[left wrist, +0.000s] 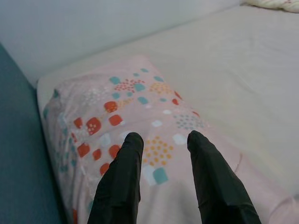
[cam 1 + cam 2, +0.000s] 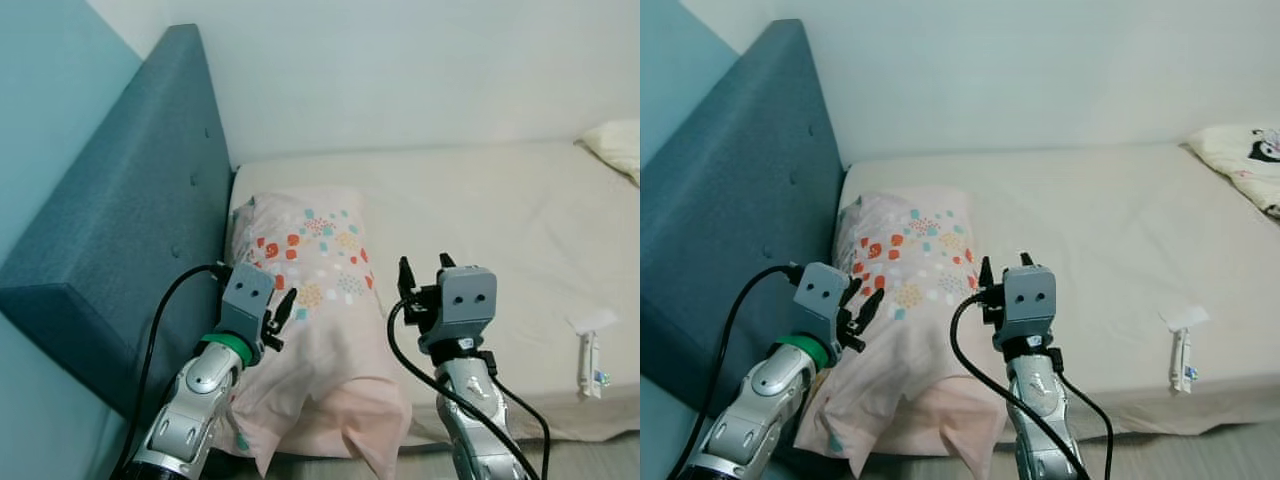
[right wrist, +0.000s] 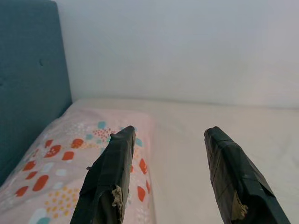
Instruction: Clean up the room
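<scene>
Pillow [image 2: 305,300], pink with a patch of coloured squares and dots, lay at the head end of the bed, one long side against the blue padded headboard [image 2: 120,230]. Its long axis ran from the wall toward the robot, near end hanging over the mattress [image 2: 480,230] edge and drooping, far end close to the white wall [image 2: 400,70]. Printed patch sat on the far half, plain pink on the near half. Left gripper [image 2: 282,310] hovered over the pillow's headboard side, fingers [image 1: 119,186] spread with a gap between them, nothing held; left wrist view had them aimed along the pillow toward the wall, contact with the fabric not clear. Right gripper [image 2: 424,268] was raised just above the pillow's other long edge, fingers [image 3: 110,182] spread wide, empty, pointing toward the wall. Small white tube-like item [image 2: 590,365] with a white paper slip [image 2: 592,320] just beside it lay on the mattress near its front edge, well apart from the pillow, on the robot's right. Right eye view showed a second pillow or cushion [image 2: 1240,165] with a black cartoon print at the far right of the bed; in the left eye view just its plain corner showed. Right wrist view picked up worn, frayed tape on the finger pads, not resolvable from the head views. Left wrist view gave the print in close detail: orange, teal, white squares and dotted clusters.
</scene>
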